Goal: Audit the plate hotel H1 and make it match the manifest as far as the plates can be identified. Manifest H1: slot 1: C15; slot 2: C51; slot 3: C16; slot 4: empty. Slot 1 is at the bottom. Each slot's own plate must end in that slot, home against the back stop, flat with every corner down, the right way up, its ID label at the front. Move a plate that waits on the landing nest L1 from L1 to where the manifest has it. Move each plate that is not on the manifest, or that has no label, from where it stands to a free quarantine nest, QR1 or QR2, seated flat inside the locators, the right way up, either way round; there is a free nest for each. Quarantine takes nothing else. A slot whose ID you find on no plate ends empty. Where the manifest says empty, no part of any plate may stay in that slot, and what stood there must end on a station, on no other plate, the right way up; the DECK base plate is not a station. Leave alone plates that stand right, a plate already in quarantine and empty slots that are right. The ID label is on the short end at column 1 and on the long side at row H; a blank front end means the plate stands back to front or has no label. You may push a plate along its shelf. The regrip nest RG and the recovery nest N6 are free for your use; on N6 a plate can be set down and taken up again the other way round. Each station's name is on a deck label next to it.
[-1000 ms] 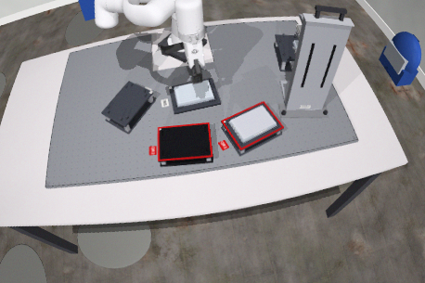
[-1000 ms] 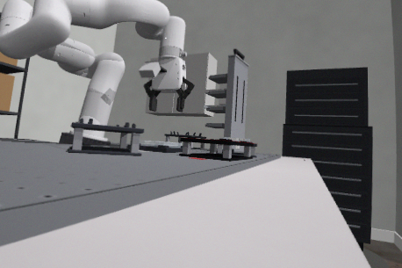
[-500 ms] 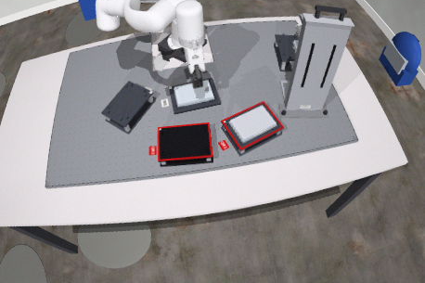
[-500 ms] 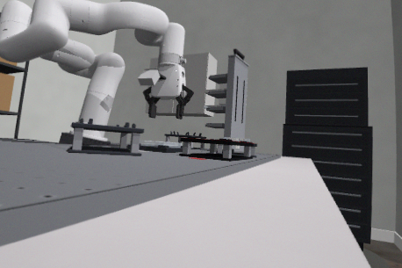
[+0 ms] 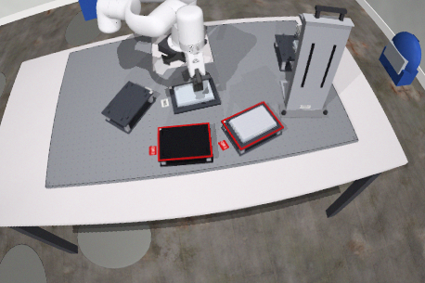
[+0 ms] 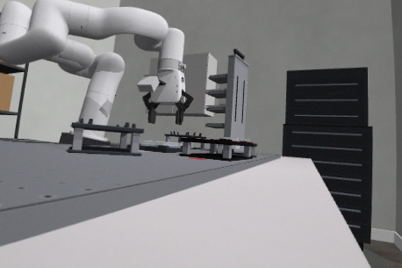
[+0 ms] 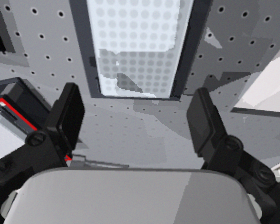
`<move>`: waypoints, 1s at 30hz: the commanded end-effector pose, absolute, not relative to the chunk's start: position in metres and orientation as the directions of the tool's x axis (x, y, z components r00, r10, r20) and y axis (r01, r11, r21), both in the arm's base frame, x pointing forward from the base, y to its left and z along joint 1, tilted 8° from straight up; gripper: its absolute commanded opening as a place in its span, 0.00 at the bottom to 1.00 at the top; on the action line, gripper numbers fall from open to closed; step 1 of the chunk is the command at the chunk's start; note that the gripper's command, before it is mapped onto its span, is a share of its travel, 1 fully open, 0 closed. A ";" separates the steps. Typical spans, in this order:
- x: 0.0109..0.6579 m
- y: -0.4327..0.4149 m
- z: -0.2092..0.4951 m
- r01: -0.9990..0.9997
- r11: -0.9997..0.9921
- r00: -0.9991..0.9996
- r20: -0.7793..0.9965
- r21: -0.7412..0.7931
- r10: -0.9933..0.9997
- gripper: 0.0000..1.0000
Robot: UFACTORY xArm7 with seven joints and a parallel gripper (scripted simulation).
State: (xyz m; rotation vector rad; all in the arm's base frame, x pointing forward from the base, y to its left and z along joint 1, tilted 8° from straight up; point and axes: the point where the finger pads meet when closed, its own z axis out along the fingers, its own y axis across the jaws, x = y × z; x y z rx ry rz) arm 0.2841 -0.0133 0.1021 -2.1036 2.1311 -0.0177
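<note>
My gripper (image 5: 200,83) is open and empty. It hangs a little above the back edge of a pale well plate (image 5: 195,95) that lies flat in a dark-framed nest at the deck's middle. In the wrist view the plate (image 7: 138,45) lies ahead of the open fingers, apart from them. The side view shows the gripper (image 6: 165,117) clear above the nests. The plate hotel (image 5: 317,66) stands at the right; its shelves (image 6: 218,97) show side-on and I cannot tell what they hold. A second pale plate (image 5: 252,124) sits in the right red-framed nest.
The left red-framed nest (image 5: 185,142) is black and holds nothing. A dark raised nest (image 5: 128,104) stands at the left, bare. Another station (image 5: 285,49) stands behind the hotel. Small deck labels lie beside the nests.
</note>
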 end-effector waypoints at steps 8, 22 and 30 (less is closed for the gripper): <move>0.286 -0.013 0.094 -0.993 0.019 -0.008 -0.095 -0.113 -0.995 1.00; 0.288 -0.011 0.075 -0.993 0.019 -0.008 -0.095 -0.113 -0.995 1.00; 0.289 -0.010 0.063 -0.993 0.019 -0.008 -0.095 -0.113 -0.995 1.00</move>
